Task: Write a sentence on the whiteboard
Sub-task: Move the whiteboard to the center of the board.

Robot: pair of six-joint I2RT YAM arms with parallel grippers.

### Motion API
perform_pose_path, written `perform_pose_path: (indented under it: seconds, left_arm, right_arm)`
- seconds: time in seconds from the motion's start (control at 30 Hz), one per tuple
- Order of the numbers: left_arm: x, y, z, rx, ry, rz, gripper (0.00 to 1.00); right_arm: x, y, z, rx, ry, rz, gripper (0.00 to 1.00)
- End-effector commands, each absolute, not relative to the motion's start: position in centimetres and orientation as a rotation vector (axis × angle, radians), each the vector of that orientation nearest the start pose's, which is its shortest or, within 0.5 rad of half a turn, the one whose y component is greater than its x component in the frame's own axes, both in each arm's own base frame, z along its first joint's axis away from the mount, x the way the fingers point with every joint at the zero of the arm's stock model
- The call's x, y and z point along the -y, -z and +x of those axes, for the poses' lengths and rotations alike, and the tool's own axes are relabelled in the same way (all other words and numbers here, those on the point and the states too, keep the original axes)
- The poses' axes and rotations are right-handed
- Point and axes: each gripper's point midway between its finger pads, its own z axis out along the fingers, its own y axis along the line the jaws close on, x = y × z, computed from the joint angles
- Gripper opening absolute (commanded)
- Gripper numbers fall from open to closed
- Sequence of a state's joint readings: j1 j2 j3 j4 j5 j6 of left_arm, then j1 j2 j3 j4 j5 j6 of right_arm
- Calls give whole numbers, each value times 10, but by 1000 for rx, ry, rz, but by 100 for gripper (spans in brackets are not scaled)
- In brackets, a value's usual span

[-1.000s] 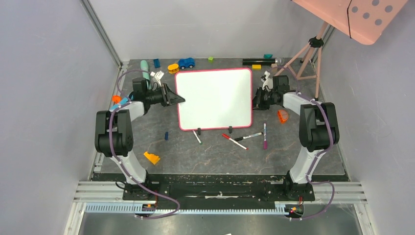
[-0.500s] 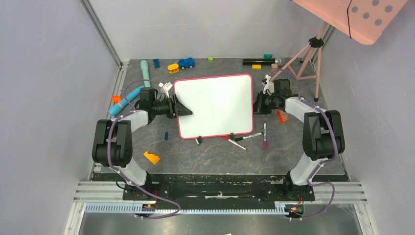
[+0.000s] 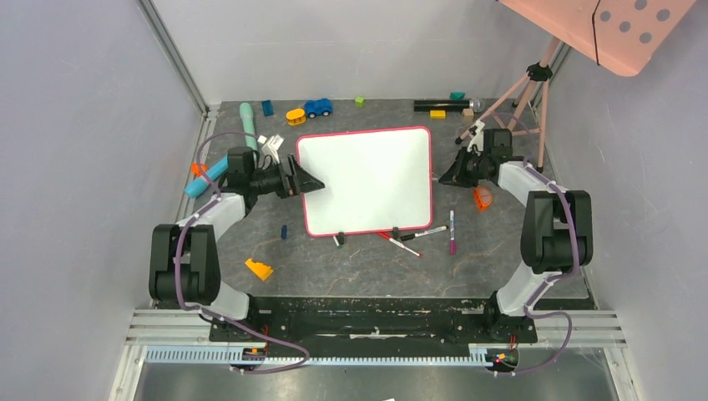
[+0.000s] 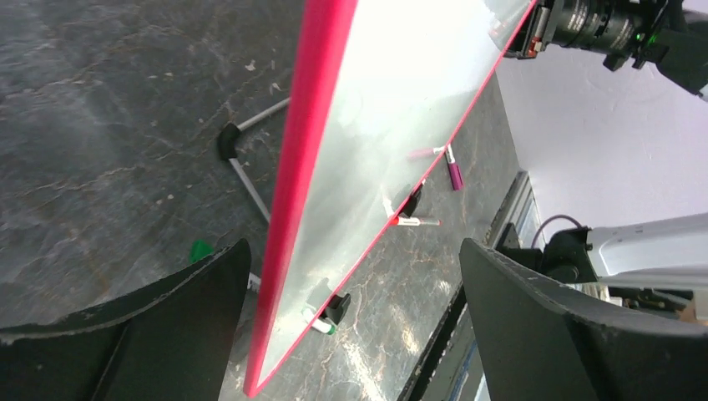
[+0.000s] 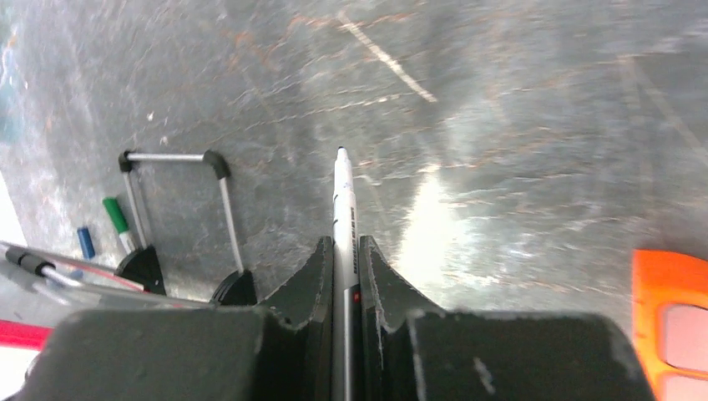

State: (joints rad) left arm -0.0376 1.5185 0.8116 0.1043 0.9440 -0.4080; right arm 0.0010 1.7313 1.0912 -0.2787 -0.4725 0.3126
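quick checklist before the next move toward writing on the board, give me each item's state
1. Board standing on its own: ok, neither arm holds it.
2. Left jaws off the board: ok, they are open on either side of its pink edge.
3. Marker gripped: ok, the right jaws are shut on its barrel.
4. Marker cap off: cannot tell, the tip is too small to see clearly.
5. Marker aimed at the board's face: not ok, it points at the table beside the board.
6. Writing surface free: ok, no marks show in the top view.
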Motion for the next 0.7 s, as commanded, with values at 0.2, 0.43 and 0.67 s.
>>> perform_pose_path:
  seconds: [0.2,0.43,0.67]
  left_arm:
    - [112,-166,338,-2077,1022,-120,100]
    - [91,-189,324,-2038,863,-255,100]
    - [133,-229,296,-1906,1202,-15,100]
  right_arm:
    - [-25,-131,414,-2292,-496,366,0]
    - [-15,-154,403,-2209,-428,400,0]
    - [-13,-185,379,-2115,-409,410,0]
